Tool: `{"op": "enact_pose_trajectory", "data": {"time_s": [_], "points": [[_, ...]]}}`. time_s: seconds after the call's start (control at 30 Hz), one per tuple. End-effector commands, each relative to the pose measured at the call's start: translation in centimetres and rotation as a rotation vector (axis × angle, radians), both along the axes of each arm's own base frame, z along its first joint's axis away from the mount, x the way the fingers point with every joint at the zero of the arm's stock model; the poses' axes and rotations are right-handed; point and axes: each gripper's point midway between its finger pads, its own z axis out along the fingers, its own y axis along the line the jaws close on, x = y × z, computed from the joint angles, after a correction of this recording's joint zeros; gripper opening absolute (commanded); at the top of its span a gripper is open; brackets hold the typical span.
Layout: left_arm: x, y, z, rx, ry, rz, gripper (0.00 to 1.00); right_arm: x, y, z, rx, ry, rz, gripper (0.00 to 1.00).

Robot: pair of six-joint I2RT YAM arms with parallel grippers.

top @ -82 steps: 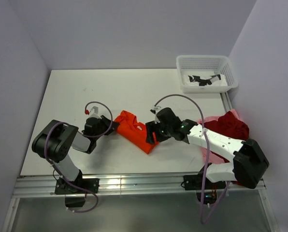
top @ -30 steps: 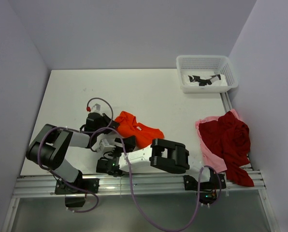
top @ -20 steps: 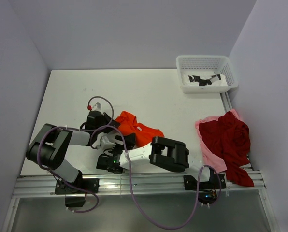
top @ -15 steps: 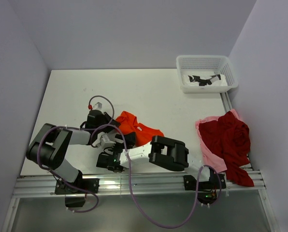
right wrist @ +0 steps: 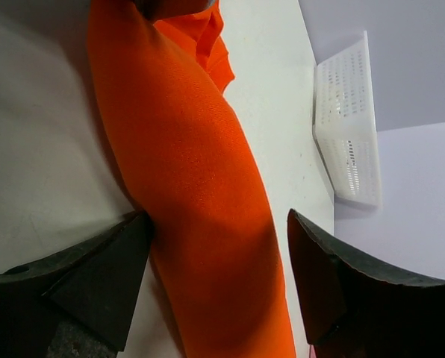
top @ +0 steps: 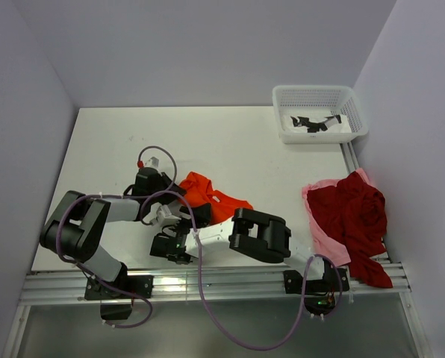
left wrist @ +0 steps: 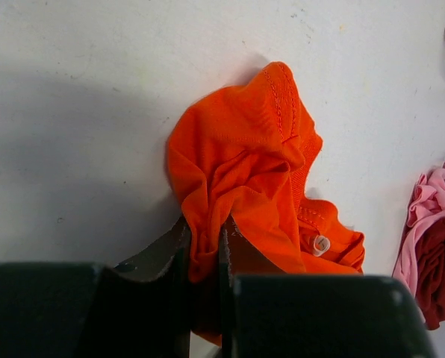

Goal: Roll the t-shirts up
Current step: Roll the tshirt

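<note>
An orange t-shirt lies bunched and partly rolled near the table's front. My left gripper is at its left end; in the left wrist view the gripper is shut on a fold of the orange t-shirt. My right gripper sits at the shirt's near side. In the right wrist view the right gripper is open and straddles the smooth roll of the orange t-shirt; the left finger touches the cloth, the other stands clear. A dark red t-shirt lies on a pale pink one at the table's right edge.
A white mesh basket holding black and white items stands at the back right corner and shows as a basket in the right wrist view. The right arm's elbow is folded low over the table's front edge.
The right arm swung from the shirt's right end to its near side. Over the last second its gripper crept toward the roll, jaws narrowing slightly. The left gripper kept its grip, shifting slightly back.
</note>
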Motion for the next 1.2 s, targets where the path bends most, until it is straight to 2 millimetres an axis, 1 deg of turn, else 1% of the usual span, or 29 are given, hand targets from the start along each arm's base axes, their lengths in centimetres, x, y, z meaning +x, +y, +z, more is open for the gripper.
{"op": "enact_pose_trajectory", "data": {"time_s": [0.0,0.23,0.53,0.6,0.63,0.7,0.73,0.77,0.87,0.9,0.93,0.97,1.0,1.03,1.07,1.1,1.13,1.17], "points": [[-0.6,0.0,0.5,0.012,0.011,-0.035,0.03,0.5,-2.9,-4.0,-0.122,0.091,-0.049,0.80],[-0.8,0.3,0.3,-0.002,0.029,-0.039,0.03,0.9,-3.5,-4.4,-0.138,0.098,-0.074,0.78],[-1.0,0.5,0.4,-0.007,0.037,-0.041,0.03,0.8,-3.3,-6.0,-0.173,0.135,-0.072,0.77],[-1.0,0.6,0.5,-0.015,0.037,-0.041,0.03,0.8,-3.3,-6.1,-0.173,0.142,-0.074,0.75],[-1.0,0.6,0.6,-0.016,0.037,-0.040,0.03,0.8,-3.4,-6.2,-0.172,0.147,-0.075,0.71],[-1.1,0.6,0.7,-0.021,0.035,-0.044,0.03,1.0,-3.7,-6.2,-0.167,0.151,-0.083,0.68],[-1.2,0.7,0.6,-0.020,0.039,-0.044,0.03,1.0,-3.7,-6.1,-0.161,0.151,-0.082,0.62],[-1.1,0.6,0.6,-0.021,0.038,-0.044,0.03,1.0,-3.7,-6.1,-0.159,0.152,-0.082,0.59],[-1.2,0.7,0.7,-0.023,0.039,-0.045,0.03,1.1,-3.7,-5.9,-0.147,0.158,-0.084,0.40],[-1.1,0.7,0.7,-0.022,0.038,-0.042,0.04,1.0,-3.7,-5.9,-0.140,0.166,-0.083,0.32],[-1.1,0.8,0.7,-0.020,0.035,-0.044,0.04,0.8,-3.6,-5.9,-0.129,0.185,-0.080,0.07],[-1.2,0.8,0.7,-0.021,0.035,-0.043,0.06,0.7,-3.2,-5.4,-0.097,0.197,-0.072,0.00],[-1.2,0.8,0.9,-0.022,0.030,-0.044,0.09,0.5,-3.2,-5.6,-0.075,0.240,-0.064,0.00],[-1.2,0.8,0.9,-0.022,0.026,-0.043,0.11,0.3,-2.6,-5.6,-0.043,0.266,-0.045,0.00],[-1.3,0.9,0.9,-0.024,0.027,-0.042,0.13,0.1,-2.1,-4.5,0.009,0.285,-0.027,0.00],[-1.3,0.9,1.2,-0.028,0.018,-0.039,0.20,0.0,-1.8,-4.3,0.035,0.309,-0.013,0.00],[-1.3,1.0,1.2,-0.027,0.015,-0.039,0.25,-0.4,-1.9,-4.4,0.052,0.338,-0.003,0.00],[-1.2,1.1,1.3,-0.027,0.013,-0.035,0.30,-0.7,-1.3,-4.5,0.090,0.392,0.020,0.00]]}}
